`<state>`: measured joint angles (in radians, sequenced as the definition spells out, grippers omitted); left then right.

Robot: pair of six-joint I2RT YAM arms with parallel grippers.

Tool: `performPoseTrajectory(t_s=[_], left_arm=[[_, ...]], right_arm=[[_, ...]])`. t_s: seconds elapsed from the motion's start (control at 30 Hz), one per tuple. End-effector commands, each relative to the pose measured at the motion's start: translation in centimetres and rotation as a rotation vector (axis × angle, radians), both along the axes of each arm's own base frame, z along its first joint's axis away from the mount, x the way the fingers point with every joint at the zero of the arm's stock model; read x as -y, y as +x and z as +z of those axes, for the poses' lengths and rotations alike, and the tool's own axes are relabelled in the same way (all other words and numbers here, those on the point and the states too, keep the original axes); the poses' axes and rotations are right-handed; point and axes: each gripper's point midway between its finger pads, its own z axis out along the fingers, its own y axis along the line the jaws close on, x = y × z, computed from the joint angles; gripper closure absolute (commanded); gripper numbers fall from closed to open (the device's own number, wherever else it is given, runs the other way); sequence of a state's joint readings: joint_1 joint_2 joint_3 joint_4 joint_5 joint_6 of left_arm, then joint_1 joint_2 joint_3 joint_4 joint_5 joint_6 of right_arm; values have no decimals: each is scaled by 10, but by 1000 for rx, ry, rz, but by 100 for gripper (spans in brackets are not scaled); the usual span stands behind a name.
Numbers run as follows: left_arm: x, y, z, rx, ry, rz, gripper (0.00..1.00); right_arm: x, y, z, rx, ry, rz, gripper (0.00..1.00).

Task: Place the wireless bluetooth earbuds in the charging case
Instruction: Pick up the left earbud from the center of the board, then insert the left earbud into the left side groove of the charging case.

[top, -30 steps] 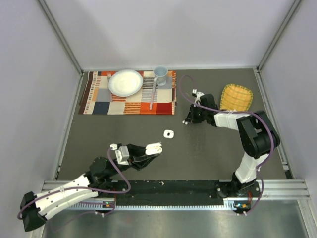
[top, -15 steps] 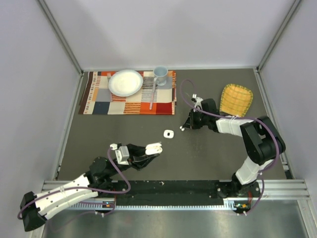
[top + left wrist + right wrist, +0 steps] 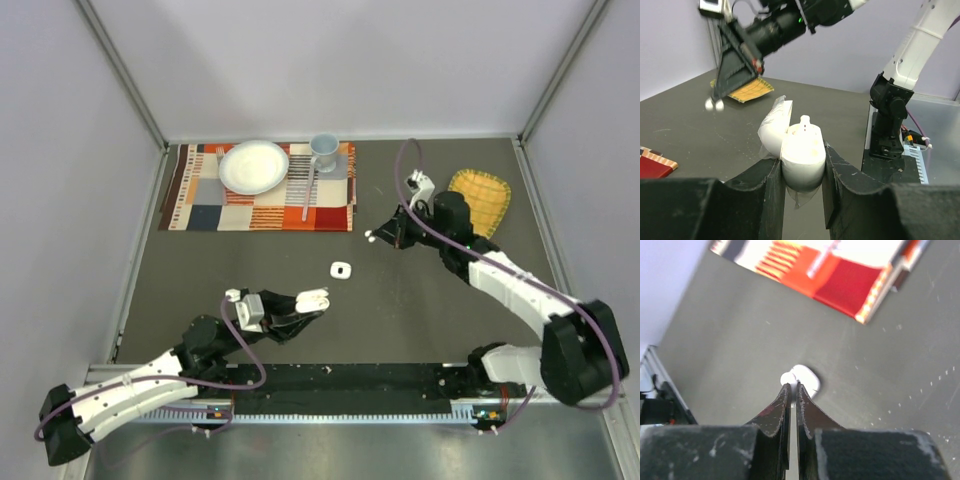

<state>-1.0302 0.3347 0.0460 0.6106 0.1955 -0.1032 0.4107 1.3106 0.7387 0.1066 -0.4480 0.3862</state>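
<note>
Even, soft overhead light; wrist views blurred near the lens, shadows faint.

The left arm (image 3: 120, 398) and the right arm (image 3: 512, 285) are white tubular links between rounded black joint housings, and a purple cable (image 3: 247, 352) loops along each. A small white camera block (image 3: 243, 308) sits behind the left gripper (image 3: 312, 300), which has matte black jaws. The right gripper (image 3: 374, 237) has black wedge jaws with pale scuffed edges, and a green light (image 3: 800, 20) behind them.
</note>
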Motion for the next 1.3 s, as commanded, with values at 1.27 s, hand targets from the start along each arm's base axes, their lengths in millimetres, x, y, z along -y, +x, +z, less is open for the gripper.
performPoseTrajectory(t_s=[1.27], left_arm=[[18, -20, 22, 52, -36, -147, 100]], right_arm=[[-103, -221, 156, 724, -55, 877, 100]])
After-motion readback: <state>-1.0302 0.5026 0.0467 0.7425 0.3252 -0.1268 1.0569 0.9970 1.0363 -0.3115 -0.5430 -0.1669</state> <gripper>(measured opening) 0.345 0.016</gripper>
